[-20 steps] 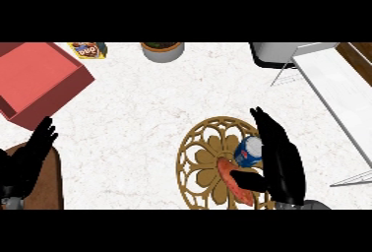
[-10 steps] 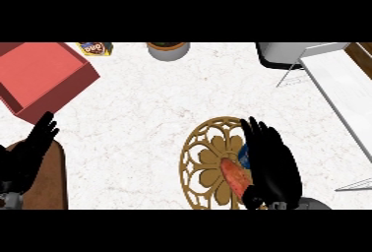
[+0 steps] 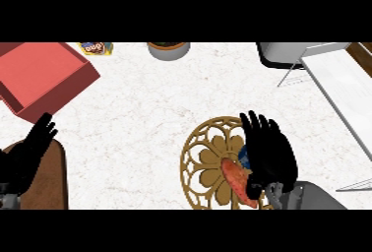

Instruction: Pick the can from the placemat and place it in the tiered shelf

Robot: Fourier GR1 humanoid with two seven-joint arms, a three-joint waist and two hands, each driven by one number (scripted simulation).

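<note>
The right hand is lying over the right side of the round gold placemat, its fingers straight and slightly spread, covering the can, of which only a blue sliver is showing at the hand's left edge, just above an orange-red item also lying on the placemat. Far left of the placemat, the left hand is resting open with fingers up, and the white tiered shelf is standing up and to the right of the placemat.
</note>
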